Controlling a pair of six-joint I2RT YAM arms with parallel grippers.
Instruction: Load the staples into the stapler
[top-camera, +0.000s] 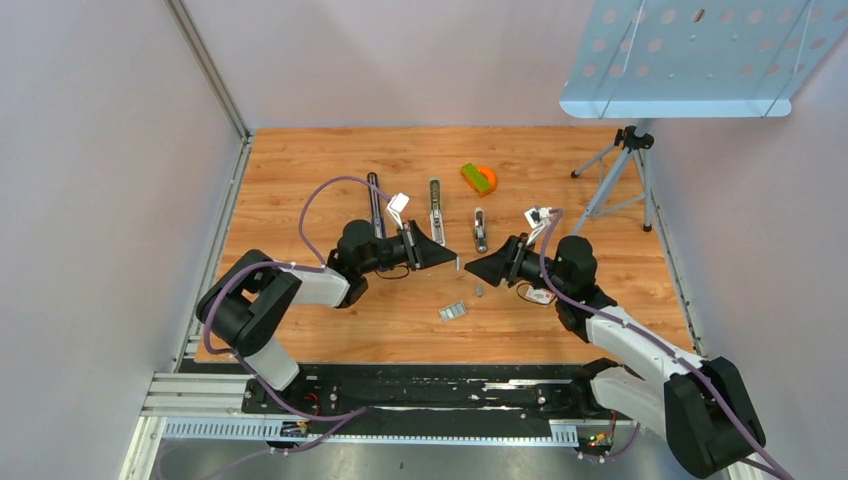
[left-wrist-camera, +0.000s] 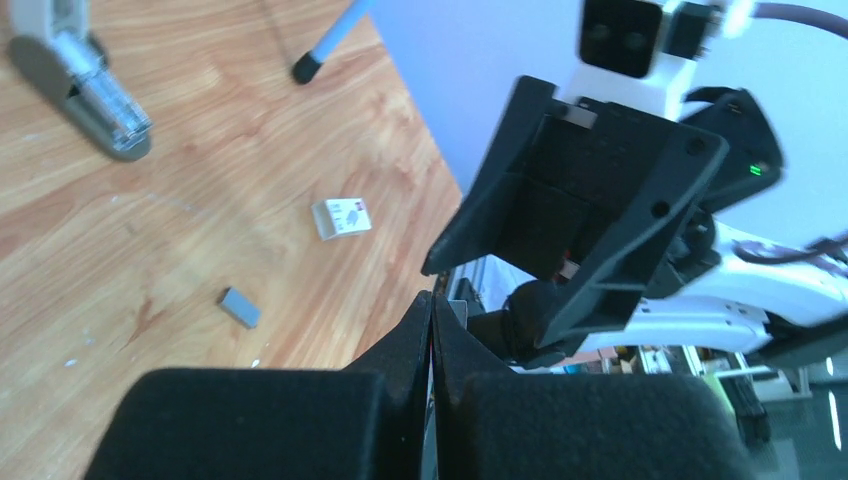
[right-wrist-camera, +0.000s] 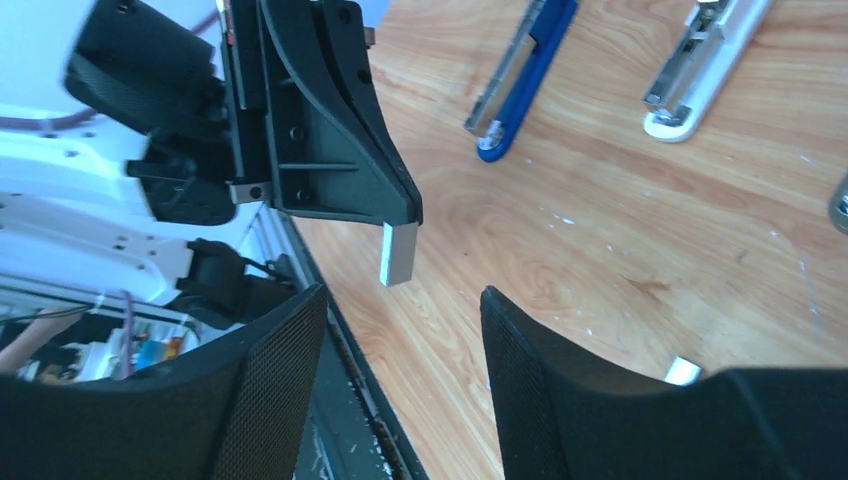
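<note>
My left gripper (top-camera: 450, 259) is shut on a small silvery-grey strip of staples (right-wrist-camera: 398, 253), which sticks out below its black fingertips above the wooden table. In its own wrist view the jaws (left-wrist-camera: 432, 305) are pressed together and the strip is almost hidden. My right gripper (top-camera: 470, 268) is open and empty, facing the left one a short way off; the strip hangs just beyond the gap between its fingers (right-wrist-camera: 400, 335). Three staplers lie further back: a dark blue one (top-camera: 375, 200), a silver-white open one (top-camera: 436, 212) and a short one (top-camera: 480, 231).
Another grey staple block (top-camera: 478, 291) (left-wrist-camera: 240, 307) and a ribbed staple pack (top-camera: 453, 312) lie on the table in front of the grippers. A small white card (left-wrist-camera: 341, 217) lies under the right arm. A green-orange object (top-camera: 478, 178) and a tripod (top-camera: 620, 165) stand at the back.
</note>
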